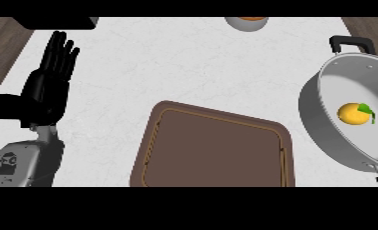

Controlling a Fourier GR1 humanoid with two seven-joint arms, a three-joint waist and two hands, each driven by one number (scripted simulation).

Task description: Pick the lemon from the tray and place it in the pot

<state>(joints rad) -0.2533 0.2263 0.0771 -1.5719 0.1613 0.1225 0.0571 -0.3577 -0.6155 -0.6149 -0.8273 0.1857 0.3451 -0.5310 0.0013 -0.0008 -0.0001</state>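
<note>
A yellow lemon (354,113) with a green leaf lies inside the silver pot (325,81) at the right edge of the head view. The brown tray (214,149) sits in the lower middle of the white counter with nothing on it. My left hand (48,81) rests open at the left edge, fingers straight and pointing up, far from both tray and pot. My right hand does not show.
The pot's black handle (353,43) sticks out at the upper right. A small bowl (246,22) with something orange in it stands at the counter's far edge. A dark object (59,22) sits at the top left corner.
</note>
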